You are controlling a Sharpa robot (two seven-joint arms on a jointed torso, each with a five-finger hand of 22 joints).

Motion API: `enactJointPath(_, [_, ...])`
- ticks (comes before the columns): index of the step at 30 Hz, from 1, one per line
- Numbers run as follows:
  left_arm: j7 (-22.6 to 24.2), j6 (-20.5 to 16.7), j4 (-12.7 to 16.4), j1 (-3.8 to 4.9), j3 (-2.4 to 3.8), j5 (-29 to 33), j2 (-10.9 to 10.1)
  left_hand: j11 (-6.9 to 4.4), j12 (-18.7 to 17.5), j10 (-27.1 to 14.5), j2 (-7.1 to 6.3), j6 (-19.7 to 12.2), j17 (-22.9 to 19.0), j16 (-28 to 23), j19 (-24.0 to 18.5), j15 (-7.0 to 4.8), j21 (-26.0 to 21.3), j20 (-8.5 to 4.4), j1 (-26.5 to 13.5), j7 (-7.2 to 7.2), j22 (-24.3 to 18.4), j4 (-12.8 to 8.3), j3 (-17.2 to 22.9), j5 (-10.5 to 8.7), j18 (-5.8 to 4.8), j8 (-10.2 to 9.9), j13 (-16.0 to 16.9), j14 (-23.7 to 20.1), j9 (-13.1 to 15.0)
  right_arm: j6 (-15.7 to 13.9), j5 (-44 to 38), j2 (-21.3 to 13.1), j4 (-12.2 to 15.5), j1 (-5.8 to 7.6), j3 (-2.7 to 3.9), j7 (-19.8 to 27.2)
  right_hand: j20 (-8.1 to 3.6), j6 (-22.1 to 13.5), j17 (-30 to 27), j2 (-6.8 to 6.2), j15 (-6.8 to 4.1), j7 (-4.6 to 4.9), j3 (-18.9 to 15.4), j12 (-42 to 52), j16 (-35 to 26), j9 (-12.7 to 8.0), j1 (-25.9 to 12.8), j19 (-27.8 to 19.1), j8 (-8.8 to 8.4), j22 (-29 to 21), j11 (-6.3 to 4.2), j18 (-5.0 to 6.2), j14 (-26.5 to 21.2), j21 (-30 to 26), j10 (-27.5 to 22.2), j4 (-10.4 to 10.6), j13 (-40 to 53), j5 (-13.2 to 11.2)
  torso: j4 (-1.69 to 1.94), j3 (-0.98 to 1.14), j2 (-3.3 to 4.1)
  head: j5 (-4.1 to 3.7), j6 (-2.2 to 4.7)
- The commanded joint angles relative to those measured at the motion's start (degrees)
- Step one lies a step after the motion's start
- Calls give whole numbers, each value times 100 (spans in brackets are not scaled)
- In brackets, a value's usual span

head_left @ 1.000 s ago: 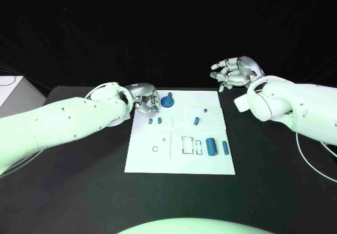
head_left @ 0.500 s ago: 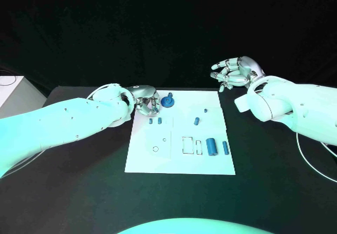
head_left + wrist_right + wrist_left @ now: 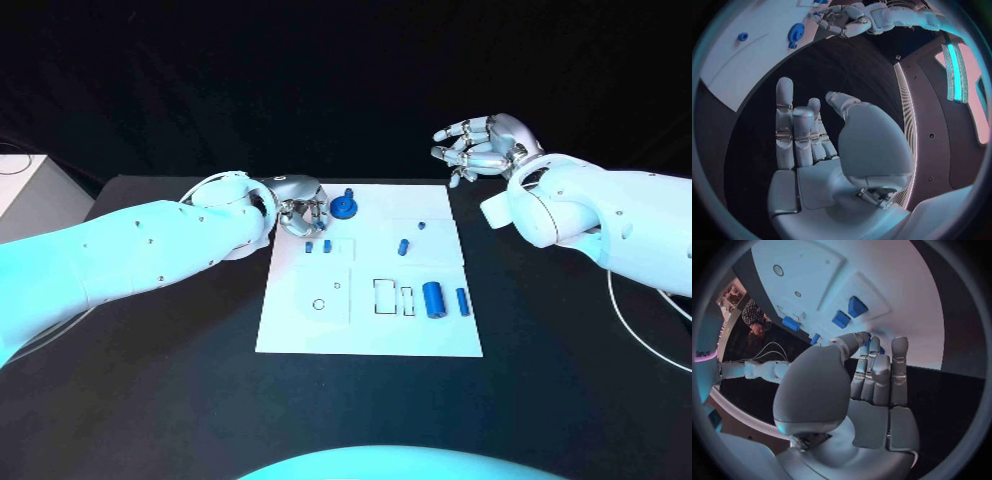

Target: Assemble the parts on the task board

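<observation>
White task board (image 3: 368,330) flat; blue parts (image 3: 433,298) scattered on it.

Left hand (image 3: 296,203) crowds the blue knob (image 3: 343,207); the task board (image 3: 369,330) lies open elsewhere.

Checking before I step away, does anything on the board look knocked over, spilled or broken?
Nothing stands out. The blue parts sit in tidy groups on the task board, which lies flat and square to the table.

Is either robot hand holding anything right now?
Yes. The right hand hovers beyond the task board, holding nothing; the left hand holds a small blue part, fingers curled at the board's corner.
</observation>
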Motion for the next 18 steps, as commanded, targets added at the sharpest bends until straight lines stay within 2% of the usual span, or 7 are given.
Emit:
enactJointPath(1, [47,94,-3,-13,-3,-7,26,-4,-20,39,-4,36,7,27,7,20,8,-6,-64,14,-7,-35,8,-25,-5,-9,8,36,9,16,-18,6,-1,3,4,19,14,13,3,-42,0,14,24,-4,-16,6,-36,39,20,-5,-34,74,24,-39,-10,-3,-5,32,2,4,-1,2,-3])
enactJointPath(10, [70,152,4,-15,-5,9,62,-4,-33,43,-2,37,-2,25,1,19,5,-6,-64,14,-11,-40,10,-27,-3,-18,10,32,10,19,-19,10,-6,3,4,18,14,13,3,-42,0,14,24,-4,-16,6,-36,39,20,-5,-34,74,24,-39,-10,-3,-5,32,3,5,1,-5,-20])
enactJointPath(18, [23,269,-28,-17,-31,-6,85,-12,-42,77,3,61,9,30,0,17,8,-7,-69,9,-4,-47,2,-40,-4,-22,23,38,18,21,-19,8,-8,3,4,15,11,10,-3,-45,-2,13,27,-7,-44,7,-36,56,24,-25,-35,73,29,-63,-10,-9,-25,33,2,-2,0,-17,-30])
